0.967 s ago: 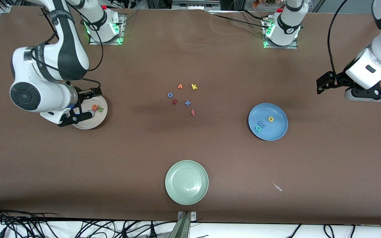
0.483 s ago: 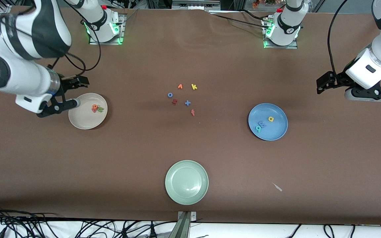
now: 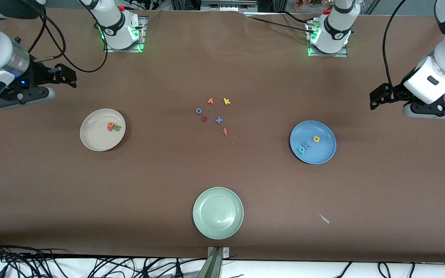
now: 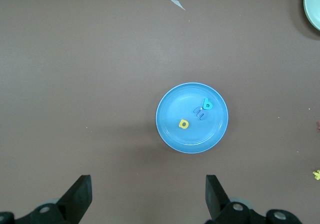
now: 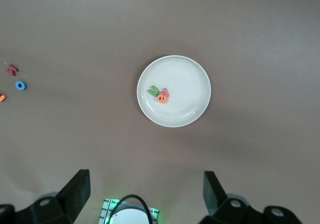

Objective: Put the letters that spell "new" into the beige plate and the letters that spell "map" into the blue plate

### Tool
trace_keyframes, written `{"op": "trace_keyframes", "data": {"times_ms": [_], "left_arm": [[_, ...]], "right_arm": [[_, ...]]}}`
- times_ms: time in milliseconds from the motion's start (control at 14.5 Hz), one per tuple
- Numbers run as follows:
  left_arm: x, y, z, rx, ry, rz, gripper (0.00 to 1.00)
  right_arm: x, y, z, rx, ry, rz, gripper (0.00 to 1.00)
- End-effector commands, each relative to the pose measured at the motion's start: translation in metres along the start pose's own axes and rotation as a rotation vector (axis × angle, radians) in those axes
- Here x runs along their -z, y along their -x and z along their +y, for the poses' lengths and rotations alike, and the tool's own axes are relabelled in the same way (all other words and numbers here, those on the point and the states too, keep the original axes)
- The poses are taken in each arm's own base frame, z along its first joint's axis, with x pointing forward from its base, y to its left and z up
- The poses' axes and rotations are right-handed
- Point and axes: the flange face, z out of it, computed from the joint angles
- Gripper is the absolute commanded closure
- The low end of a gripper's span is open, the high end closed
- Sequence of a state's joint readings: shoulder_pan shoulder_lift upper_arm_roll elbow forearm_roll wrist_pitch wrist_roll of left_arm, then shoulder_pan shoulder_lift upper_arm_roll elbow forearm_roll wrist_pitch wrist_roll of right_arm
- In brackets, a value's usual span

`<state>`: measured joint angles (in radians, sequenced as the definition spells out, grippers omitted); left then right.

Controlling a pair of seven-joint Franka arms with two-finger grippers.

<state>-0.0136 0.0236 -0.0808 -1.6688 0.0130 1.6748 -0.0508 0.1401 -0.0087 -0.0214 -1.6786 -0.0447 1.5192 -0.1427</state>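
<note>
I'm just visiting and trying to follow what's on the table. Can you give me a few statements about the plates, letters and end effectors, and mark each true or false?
1. The beige plate holds an orange, a green and a pinkish-red letter. True.
2. The blue plate is bare. False: a yellow a, a blue m and a teal p lie in it.
3. The pale green plate has no letters in it. True.
4. The right end effector grips a letter. False: it is open and holds nothing.
5. The left end effector is shut. False: it is open.
6. Loose letters lie on the table between the beige and blue plates. True.
</note>
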Motion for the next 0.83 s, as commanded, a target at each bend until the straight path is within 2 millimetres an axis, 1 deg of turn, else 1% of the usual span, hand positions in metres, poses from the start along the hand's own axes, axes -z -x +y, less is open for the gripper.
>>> {"op": "trace_keyframes", "data": {"times_ms": [0, 69, 207, 345, 483, 552, 690, 760], "left_arm": [[0.005, -0.003, 0.001, 0.003, 0.029, -0.007, 0.00], [0.005, -0.003, 0.002, 0.002, 0.029, -0.007, 0.00], [0.005, -0.003, 0.001, 0.003, 0.029, -0.007, 0.00], [0.005, -0.003, 0.001, 0.003, 0.029, -0.007, 0.00], [0.005, -0.003, 0.002, 0.003, 0.029, -0.007, 0.00], [0.004, -0.003, 0.001, 0.003, 0.029, -0.008, 0.00], [0.004, -0.003, 0.000, -0.001, 0.029, -0.008, 0.00], [0.005, -0.003, 0.000, -0.001, 0.029, -0.007, 0.00]], "right_arm": [[0.006, 0.018, 0.019, -0.052, -0.006, 0.038, 0.00], [0.007, 0.019, 0.021, -0.057, -0.004, 0.041, 0.00], [0.012, 0.027, 0.041, -0.100, -0.017, 0.053, 0.00], [0.014, 0.026, 0.032, -0.084, -0.009, 0.056, 0.00], [0.014, 0.028, 0.033, -0.095, -0.017, 0.045, 0.00], [0.014, 0.030, 0.038, -0.142, -0.015, 0.040, 0.00], [0.015, 0.028, 0.025, -0.209, -0.007, 0.038, 0.00], [0.018, 0.029, 0.024, -0.205, -0.007, 0.042, 0.00]]}}
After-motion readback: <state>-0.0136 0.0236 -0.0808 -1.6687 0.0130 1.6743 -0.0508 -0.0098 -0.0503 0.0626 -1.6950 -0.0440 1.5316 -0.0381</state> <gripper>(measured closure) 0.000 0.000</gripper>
